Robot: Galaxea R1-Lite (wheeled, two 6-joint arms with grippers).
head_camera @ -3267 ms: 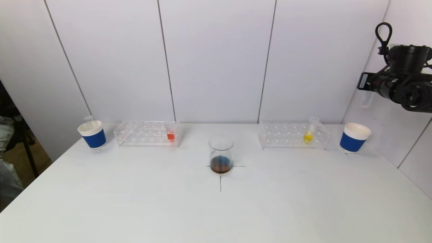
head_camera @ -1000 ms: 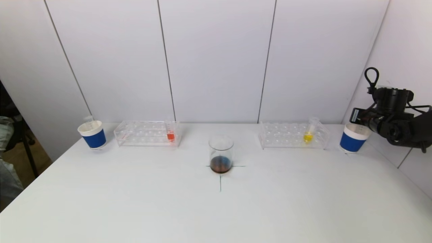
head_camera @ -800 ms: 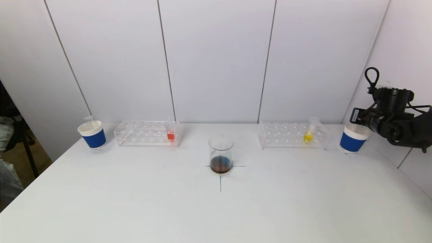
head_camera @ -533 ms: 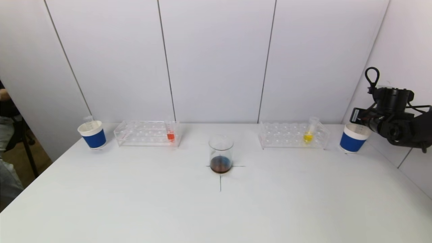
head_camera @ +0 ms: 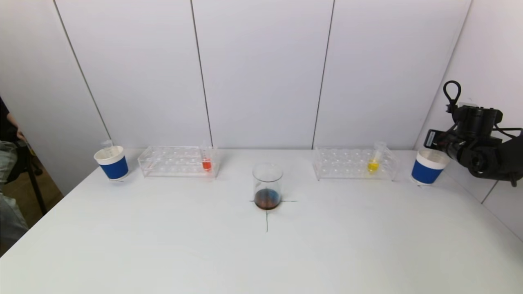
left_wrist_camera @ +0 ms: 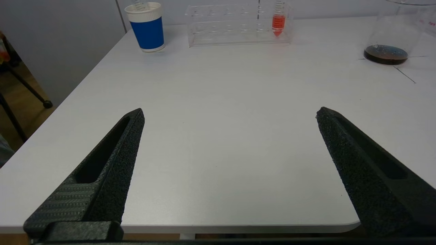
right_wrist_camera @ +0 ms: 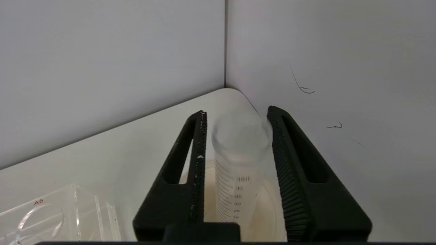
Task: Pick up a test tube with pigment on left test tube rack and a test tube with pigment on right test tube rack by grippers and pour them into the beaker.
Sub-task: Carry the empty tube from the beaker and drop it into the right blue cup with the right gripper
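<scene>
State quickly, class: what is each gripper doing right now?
Left gripper: open, holding nothing, above the table.
Right gripper: around an empty test tube over the right cup; grip cannot be told.

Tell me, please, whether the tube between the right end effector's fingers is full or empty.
Empty: the tube looks clear along its visible graduated wall, with no pigment, standing in the right cup.

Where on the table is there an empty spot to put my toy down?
The wide front of the table, nearer than the beaker, is bare. The back row is crowded: left cup, left rack, right rack, and right cup, where the right claw is.
</scene>
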